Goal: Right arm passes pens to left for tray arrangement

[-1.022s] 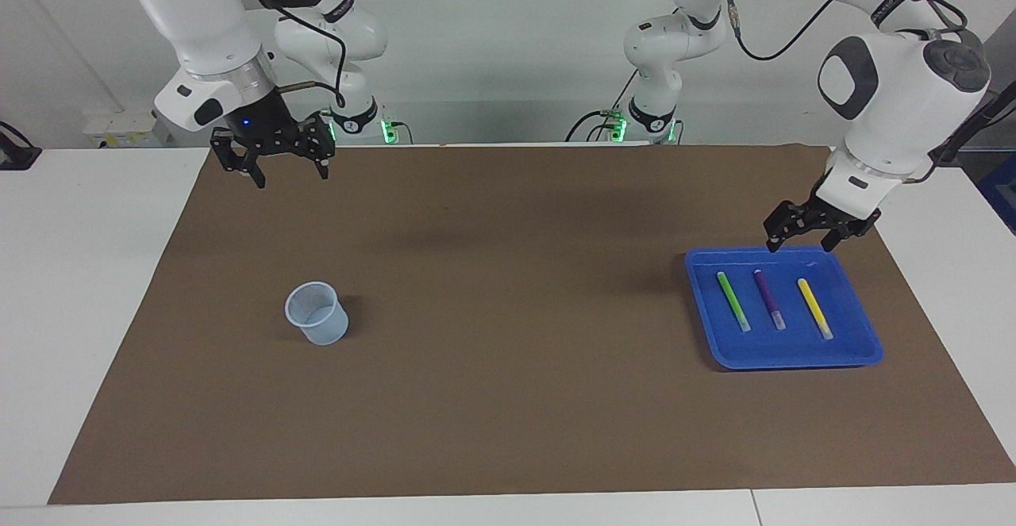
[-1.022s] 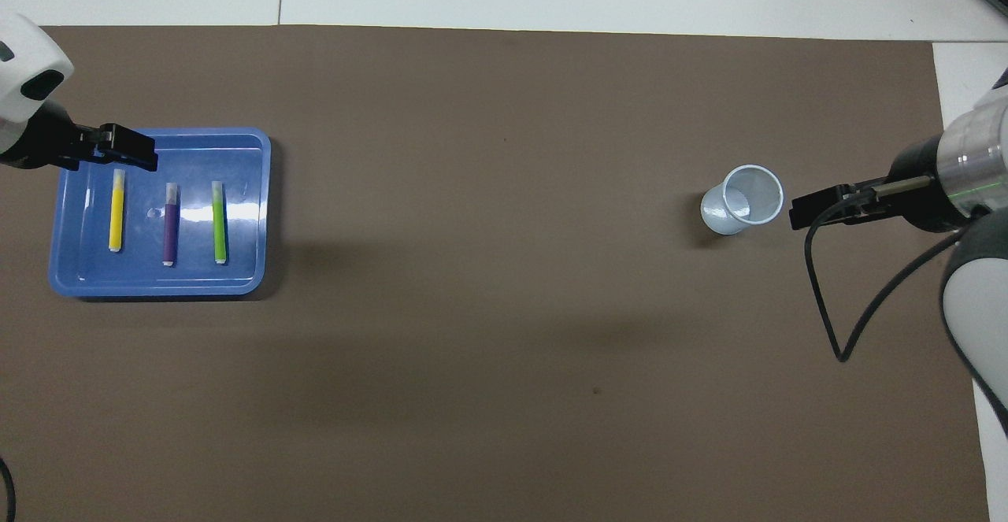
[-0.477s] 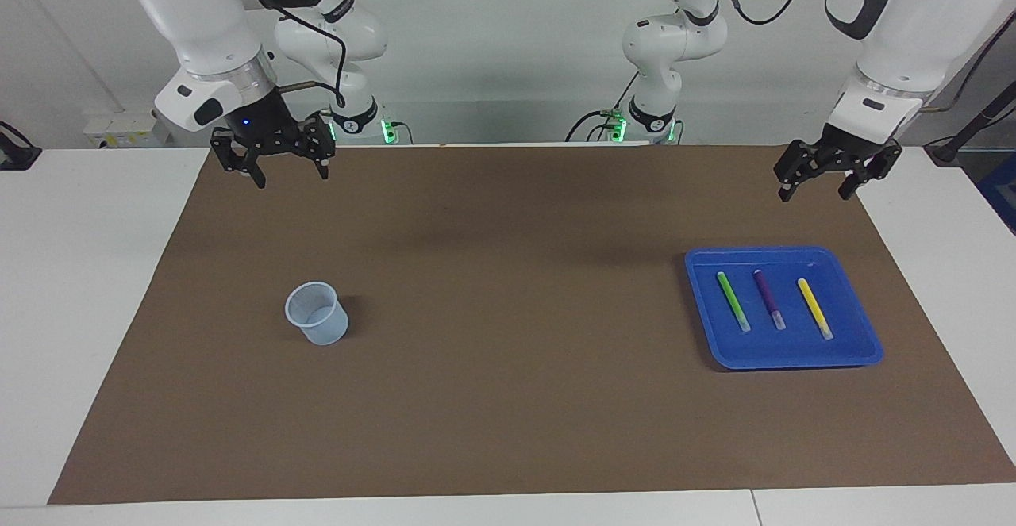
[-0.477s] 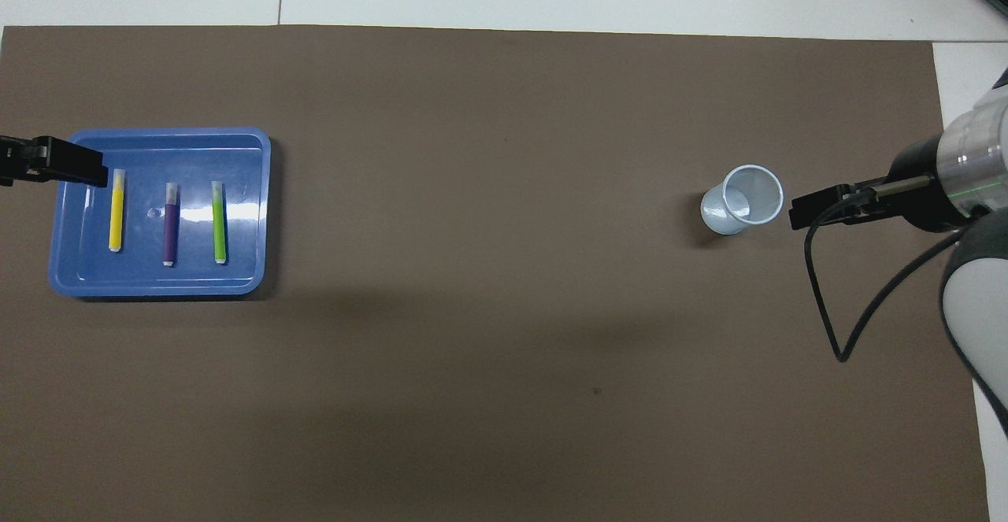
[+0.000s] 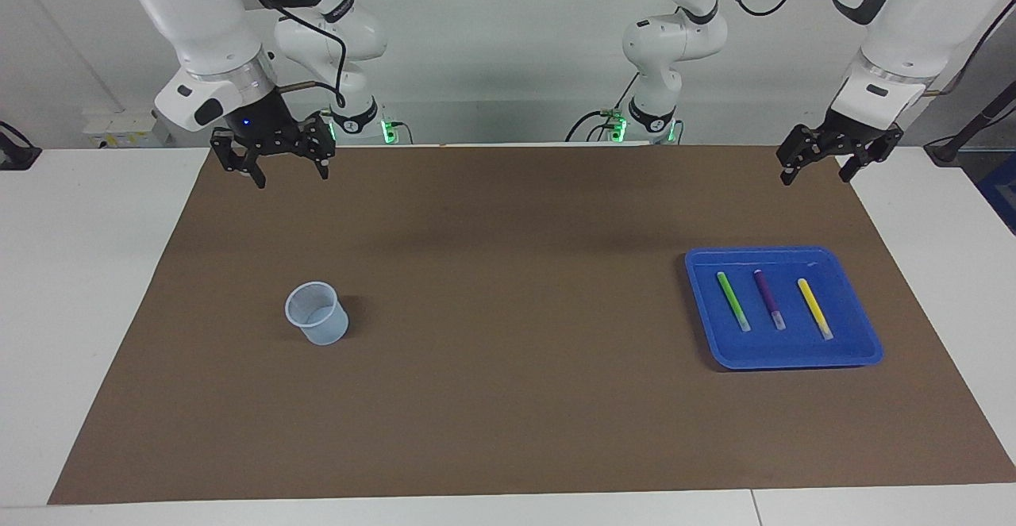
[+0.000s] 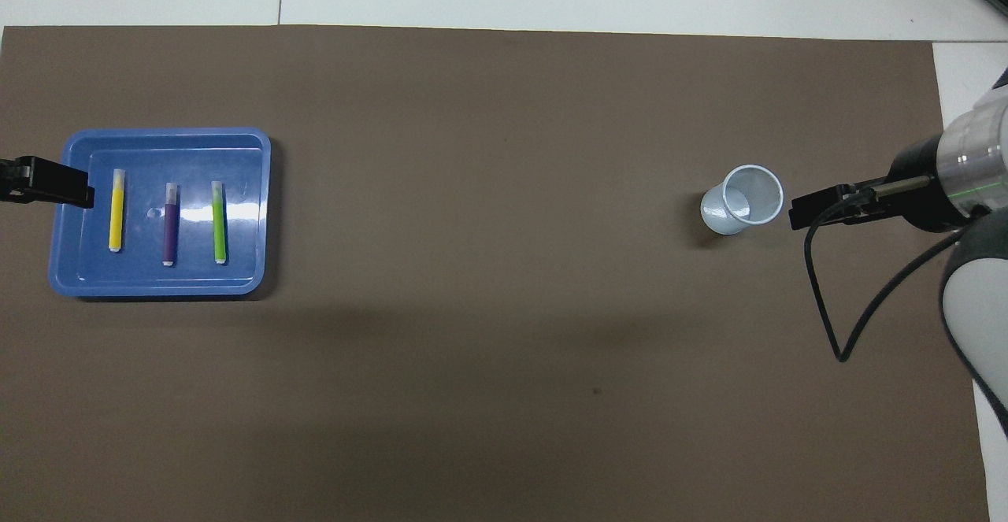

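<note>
Risen higher, clear of the glossy blue tray (image 5: 706,304), left pincer (image 5: 817,167) hangs spread, empty.

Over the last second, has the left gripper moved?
Yes. The left gripper, open and empty, has risen higher above the table and pulled back toward the robots, now well clear of the tray.

- In the overhead view the left gripper (image 6: 49,182) is cut off by the picture's edge; only its black tip shows, over the rim of the blue tray (image 6: 157,289).
- The right arm (image 6: 972,270) runs out of the same view's edge, so its upper links are unseen.
- The pale cup (image 5: 317,313) is translucent; nothing is inside.
- In the facing view both arms' upper links are cut off at the top.
</note>
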You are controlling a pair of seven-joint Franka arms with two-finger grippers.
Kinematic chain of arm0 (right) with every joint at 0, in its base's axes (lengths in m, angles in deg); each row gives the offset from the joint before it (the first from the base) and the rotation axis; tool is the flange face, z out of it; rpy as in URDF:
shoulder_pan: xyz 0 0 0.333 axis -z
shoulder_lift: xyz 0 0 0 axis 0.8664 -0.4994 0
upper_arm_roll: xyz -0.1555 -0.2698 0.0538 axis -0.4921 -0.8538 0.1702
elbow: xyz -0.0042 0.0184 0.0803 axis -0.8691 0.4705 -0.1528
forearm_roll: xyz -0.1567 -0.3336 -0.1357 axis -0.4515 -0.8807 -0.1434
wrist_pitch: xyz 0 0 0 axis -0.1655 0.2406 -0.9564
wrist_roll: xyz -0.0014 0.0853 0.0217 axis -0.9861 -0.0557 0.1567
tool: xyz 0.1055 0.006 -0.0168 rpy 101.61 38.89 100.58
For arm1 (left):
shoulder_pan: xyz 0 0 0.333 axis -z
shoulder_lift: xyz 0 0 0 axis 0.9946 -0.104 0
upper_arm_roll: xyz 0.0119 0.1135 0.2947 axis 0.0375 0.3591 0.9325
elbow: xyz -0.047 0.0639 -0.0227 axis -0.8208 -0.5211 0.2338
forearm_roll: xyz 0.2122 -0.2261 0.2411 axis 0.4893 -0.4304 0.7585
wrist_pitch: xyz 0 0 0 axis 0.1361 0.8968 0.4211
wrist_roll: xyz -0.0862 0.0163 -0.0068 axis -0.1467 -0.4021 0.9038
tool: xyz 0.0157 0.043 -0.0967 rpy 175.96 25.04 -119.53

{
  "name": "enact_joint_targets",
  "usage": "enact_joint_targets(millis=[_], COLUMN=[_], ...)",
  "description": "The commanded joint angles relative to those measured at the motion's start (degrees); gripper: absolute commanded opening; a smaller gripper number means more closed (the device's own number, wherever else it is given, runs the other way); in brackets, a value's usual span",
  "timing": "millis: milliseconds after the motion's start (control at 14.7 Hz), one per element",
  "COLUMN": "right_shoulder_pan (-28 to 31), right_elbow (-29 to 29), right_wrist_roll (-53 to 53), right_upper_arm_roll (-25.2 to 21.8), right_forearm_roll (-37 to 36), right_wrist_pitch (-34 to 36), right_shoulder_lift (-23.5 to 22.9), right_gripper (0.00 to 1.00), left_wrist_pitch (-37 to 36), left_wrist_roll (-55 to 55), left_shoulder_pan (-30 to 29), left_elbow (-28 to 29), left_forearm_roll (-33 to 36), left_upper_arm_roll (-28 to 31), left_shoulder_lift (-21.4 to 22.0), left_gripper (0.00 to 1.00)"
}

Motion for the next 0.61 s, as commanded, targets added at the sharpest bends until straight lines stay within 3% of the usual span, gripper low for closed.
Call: enact_joint_targets(millis=[0, 545], right_shoulder_pan=[-0.2, -0.2], right_elbow=[1.19, 1.02], right_wrist_roll=[0.08, -0.01], right_upper_arm_roll=[-0.14, -0.14], right_forearm_roll=[0.08, 0.25], right_wrist_pitch=[-1.07, -1.15], right_shoulder_lift=[1.13, 1.04], right_gripper=[1.0, 1.0], left_wrist_pitch=[0.53, -0.17], left_wrist_roll=[-0.34, -0.25], left_shoulder_pan=[0.84, 1.71], left_elbow=[1.56, 1.83], left_forearm_roll=[1.06, 0.8], left_upper_arm_roll=[0.84, 0.4], left_shoulder_lift=[1.79, 2.31], left_gripper=[1.0, 1.0])
